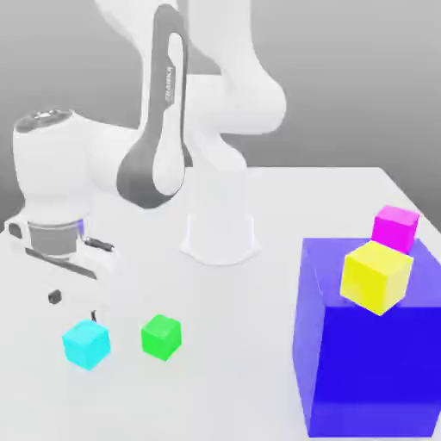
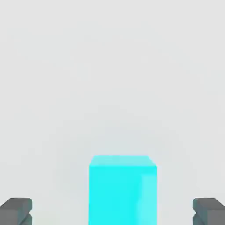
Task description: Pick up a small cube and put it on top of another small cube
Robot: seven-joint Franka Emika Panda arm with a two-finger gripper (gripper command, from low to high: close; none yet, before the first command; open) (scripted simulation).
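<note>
**Gripper wide open above the cube**

The small plain cyan cube (image 1: 86, 344) (image 2: 122, 190) sits on the white table (image 1: 258, 344), just beside the small green cube (image 1: 161, 336). The gripper (image 1: 73, 303) (image 2: 112, 212) hangs over it, fingers (image 2: 16, 211) spread wide, holding nothing.

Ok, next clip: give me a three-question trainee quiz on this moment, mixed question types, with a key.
1. True or false: the hand has already closed on the cyan cube.
2. In the exterior view, which small cube sits beside the cyan one on the table? A) green B) yellow C) magenta
3. Fill in: the yellow cube and magenta cube rest on top of the big ____ cube.

Key
1. False: the fingers stand wide apart, with the cube between them untouched.
2. A, the green cube.
3. Blue: the blue cube.
</note>
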